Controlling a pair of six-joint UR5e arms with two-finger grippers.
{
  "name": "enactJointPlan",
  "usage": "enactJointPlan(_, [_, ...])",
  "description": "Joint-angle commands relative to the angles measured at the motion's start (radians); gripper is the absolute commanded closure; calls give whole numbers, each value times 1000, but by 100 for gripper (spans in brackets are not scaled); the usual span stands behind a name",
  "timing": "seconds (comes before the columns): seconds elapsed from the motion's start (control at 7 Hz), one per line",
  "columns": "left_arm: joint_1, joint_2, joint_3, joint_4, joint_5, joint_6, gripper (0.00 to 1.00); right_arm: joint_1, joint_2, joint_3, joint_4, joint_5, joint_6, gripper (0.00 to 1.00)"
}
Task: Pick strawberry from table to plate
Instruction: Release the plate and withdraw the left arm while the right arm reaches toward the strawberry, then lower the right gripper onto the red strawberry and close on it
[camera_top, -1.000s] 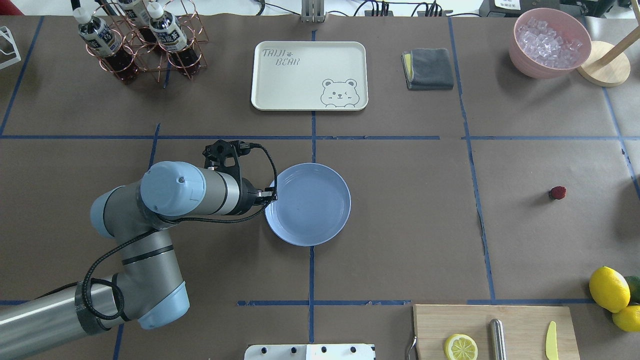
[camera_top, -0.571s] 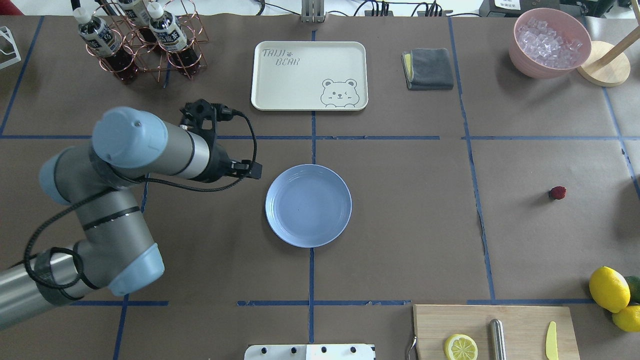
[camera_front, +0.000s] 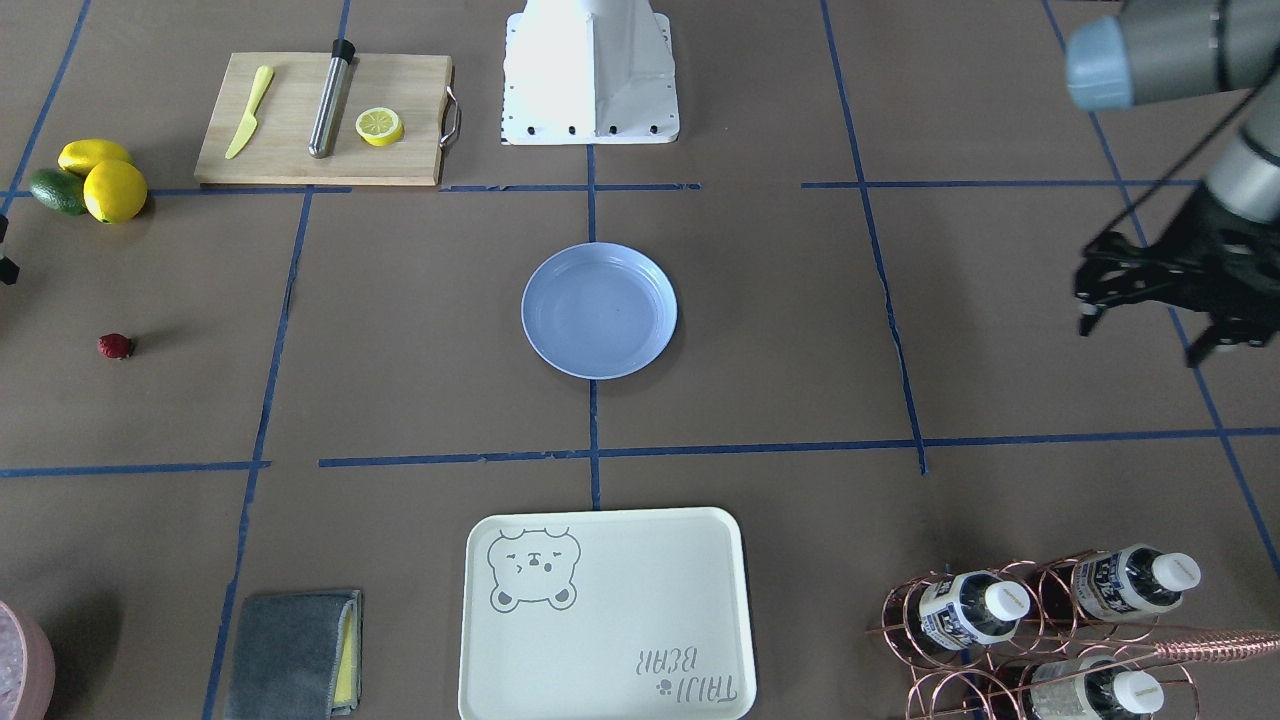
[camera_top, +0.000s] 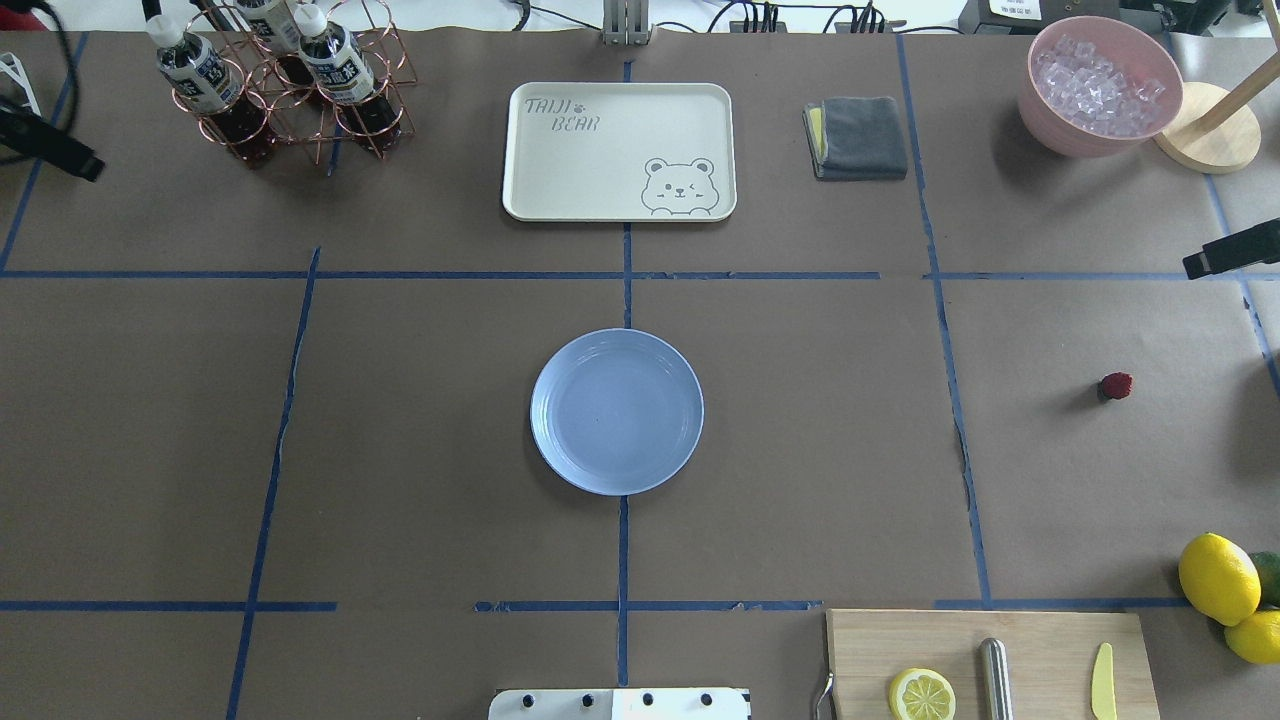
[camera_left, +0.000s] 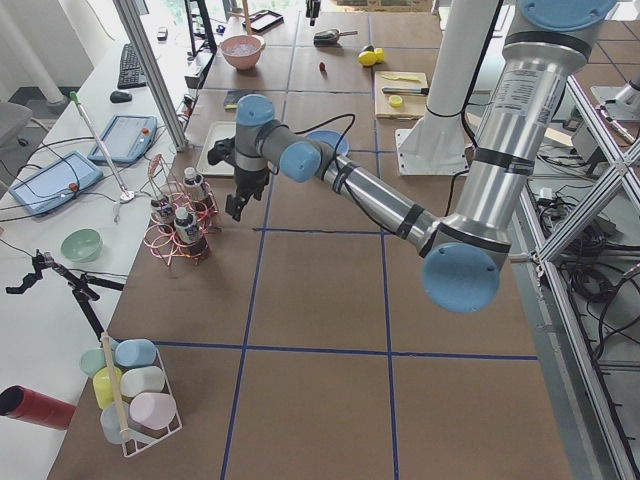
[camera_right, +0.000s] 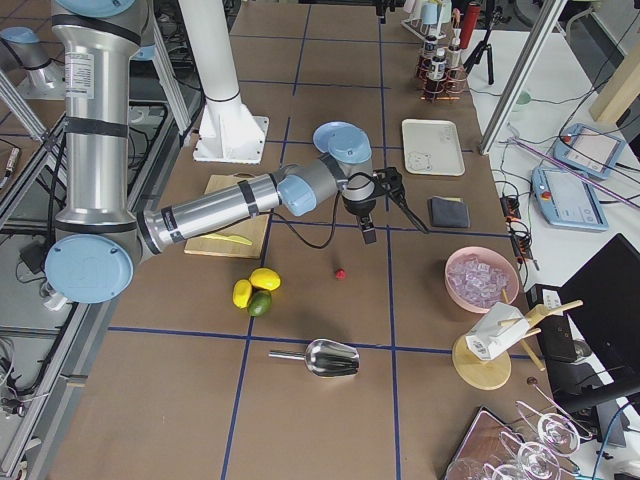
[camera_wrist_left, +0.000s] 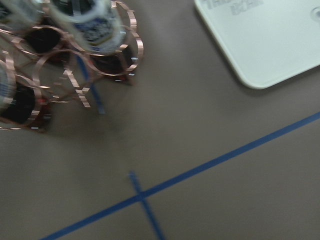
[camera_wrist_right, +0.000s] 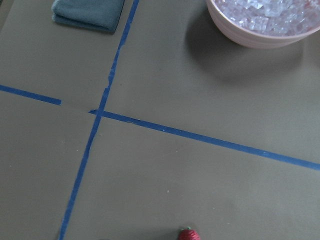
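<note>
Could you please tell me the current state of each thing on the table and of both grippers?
Strawberry: on the table, not held.
Plate: empty.
Tray: empty.
Bowl: full of ice.
Bottles: capped.
Left gripper: jaws open, empty.
Right gripper: jaws open.

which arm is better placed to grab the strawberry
Right. The strawberry lies on the robot's right side, and the right gripper hovers near it; the left gripper is far off beyond the plate.

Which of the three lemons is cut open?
The lemon half on the cutting board, showing its sliced face; the two whole lemons lie off the board, uncut.
</note>
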Motion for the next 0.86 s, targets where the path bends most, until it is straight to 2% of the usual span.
enactJointPlan(0.0, [-198,110,184,6,-178,205,0,-114,-10,91,-26,-51,175,0])
enactJointPlan(0.14, [-229,165,172,18,-176,285,0,-160,-46,91,-18,-113,177,0])
enactJointPlan(0.29, [-229,188,176,85,-175,287,0,-189,-95,86,29,-147,180,0])
enactJointPlan(0.43, [-235,208,125,128,-131,287,0,-216,-140,67,111,-152,209,0])
enactJointPlan(0.57, [-238,245,83,128,-31,287,0,-277,-148,1,217,-204,278,0])
enactJointPlan(0.71, [-238,241,77,127,-26,289,0,-364,-148,-85,342,-306,362,0])
